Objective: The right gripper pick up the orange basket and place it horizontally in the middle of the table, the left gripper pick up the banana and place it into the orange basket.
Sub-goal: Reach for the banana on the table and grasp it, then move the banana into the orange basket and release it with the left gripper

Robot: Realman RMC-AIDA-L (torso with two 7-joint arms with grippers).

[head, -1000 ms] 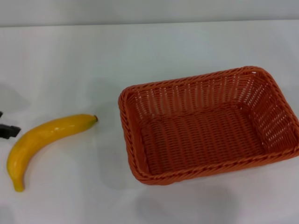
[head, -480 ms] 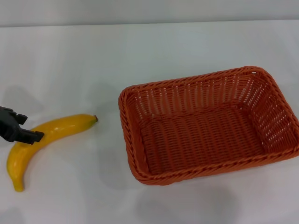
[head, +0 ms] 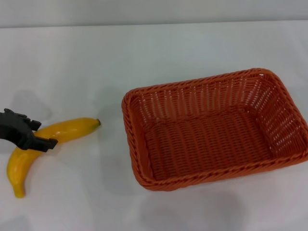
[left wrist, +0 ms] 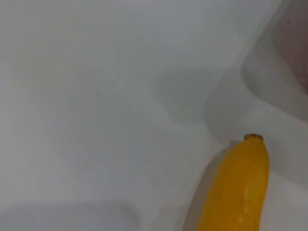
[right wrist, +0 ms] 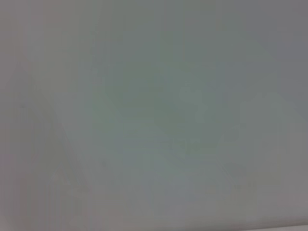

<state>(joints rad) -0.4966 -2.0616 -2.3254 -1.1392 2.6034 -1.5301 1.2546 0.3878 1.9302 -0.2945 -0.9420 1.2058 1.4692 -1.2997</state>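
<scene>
The yellow banana point(head: 72, 129) lies on the white table point(head: 168, 48) at the left, its dark tip toward the orange basket point(head: 131, 126). My left gripper point(head: 38, 133) has come in from the left edge and hangs over the banana's middle, open, one black finger on each side of the fruit. The left wrist view shows the banana point(left wrist: 238, 192) tip end on the white surface. The basket sits upright and empty right of centre, its long side running left to right. The right gripper is out of view; its wrist view shows only plain white.
The basket's right rim point(head: 303, 139) reaches the picture's right edge. White tabletop stretches behind the basket and between it and the banana.
My left gripper has moved right from the left edge, over the banana's middle. Banana and basket have not moved.
</scene>
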